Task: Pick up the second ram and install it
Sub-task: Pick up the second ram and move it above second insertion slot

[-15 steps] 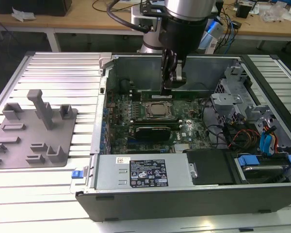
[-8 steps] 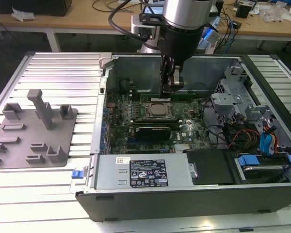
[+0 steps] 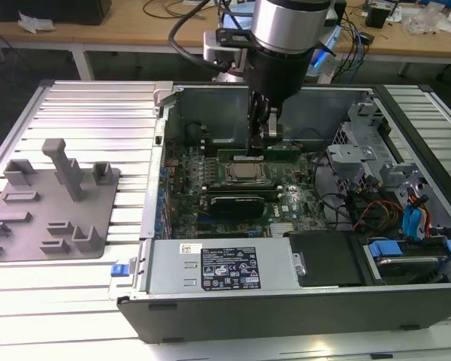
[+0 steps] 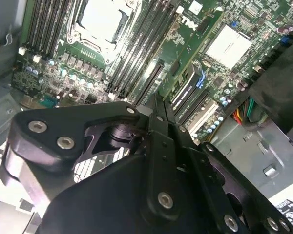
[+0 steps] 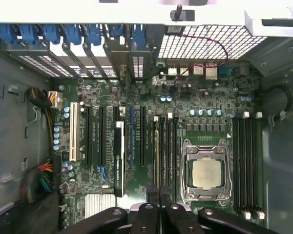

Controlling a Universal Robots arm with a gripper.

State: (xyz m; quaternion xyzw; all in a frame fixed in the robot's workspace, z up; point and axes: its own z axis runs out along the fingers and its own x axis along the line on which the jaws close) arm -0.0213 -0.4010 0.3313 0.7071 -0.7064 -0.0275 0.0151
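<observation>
Tabletop [image 3: 83,105] first: slatted metal, carrying the open case [image 3: 286,320] and, at the exterior view's left, a grey fixture [image 3: 52,210]. The arm [image 3: 286,30] reaches down into the case from the far side. On the board [image 5: 210,105] the processor [image 3: 246,174] sits in its socket, and the gripper [image 3: 261,144] hangs just beyond its far edge.

In the first wrist view the ram [image 5: 156,156] hangs on edge above the board near the processor, well apart from the fixture. It passes between the gripper's fingertips, which, as far as I can judge, are drawn together on its top edge.

So I take the pick as done: the ram is inside the case and lined up along a slot. Seating is not yet done. The latches at the slot ends are too small for me to read, but it's neither pressed home nor resting in the guide yet. Letting go is not yet done either.
</observation>
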